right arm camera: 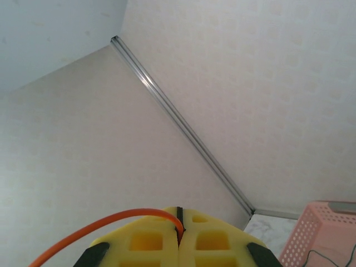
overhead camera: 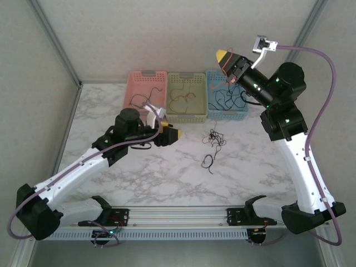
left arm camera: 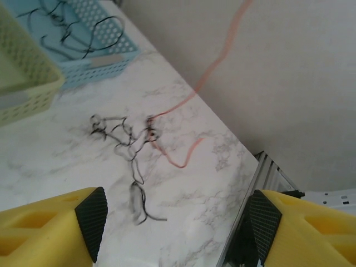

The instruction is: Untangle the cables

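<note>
White, grey-veined marble-patterned surface (overhead camera: 167,172), smooth and flat. Right of centre on it: loose knot of hair-thin black cables (overhead camera: 216,139), kinked and looped, with a small separate black wire loop (overhead camera: 208,161) lying just near of it.

Thin red-orange cable (left arm camera: 217,67): one hooked end flat on the surface beside the knot, meeting the knot at one edge, then rising steeply away in a gentle wave.

High at the far right, above the blue basket, the right claw (overhead camera: 225,56): clenched on the red-orange cable, pinched in the seam between blocky yellow fingers (right arm camera: 211,242) moulded with square recesses.

Well above the surface, at the left of the knot, the left claw (left arm camera: 177,222): released, black-tipped yellow fingers spread wide, nothing between them.

Along the far edge, side by side: three rectangular perforated plastic baskets, namely pink basket (overhead camera: 147,73), pale green basket (overhead camera: 187,118) and blue basket (overhead camera: 228,117), each holding further thin wires.
</note>
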Controlling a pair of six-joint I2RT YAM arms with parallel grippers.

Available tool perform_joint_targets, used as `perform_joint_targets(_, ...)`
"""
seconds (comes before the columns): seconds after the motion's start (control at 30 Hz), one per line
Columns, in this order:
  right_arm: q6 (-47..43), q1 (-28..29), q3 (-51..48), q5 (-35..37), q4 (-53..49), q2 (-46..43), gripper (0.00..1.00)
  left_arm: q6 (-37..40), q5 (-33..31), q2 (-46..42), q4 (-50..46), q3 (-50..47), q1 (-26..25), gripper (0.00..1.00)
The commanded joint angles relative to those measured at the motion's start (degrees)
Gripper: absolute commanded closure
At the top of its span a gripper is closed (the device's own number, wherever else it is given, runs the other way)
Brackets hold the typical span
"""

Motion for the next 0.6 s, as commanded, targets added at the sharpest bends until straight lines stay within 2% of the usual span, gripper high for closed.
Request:
perform_joint_targets(0.0,1.5,0.46,-0.92,1.02,1.67,-0.59,1.0,5.41,-0.81,4.13,1.5,4.84,-3.8,0.28)
perform_joint_targets(0.17,1.45,0.57,-1.33,1.39,0.1,-0.89,1.0,12.49,-3.77,10.66,9.32,7.69,-8.23,0.28)
perform_joint_targets(0.33,1.49,0.62,-1.97,1.08,-1.15,-1.25,1.0,14.56,-7.85,17.44,8.48,14.5,-8.4,0.28)
perform_joint_targets(0.43,1.34,0.66,-2.98,1.04,-1.32,-1.75,1.0,14.65,-7.64,20.06,8.76,17.34,-8.4,0.29)
perform_joint_targets(0.57,1.01,0.68,-3.85,1.51,-1.47,-2.51,1.0,14.4,-8.92,22.35,9.32,19.16,-8.4,0.35)
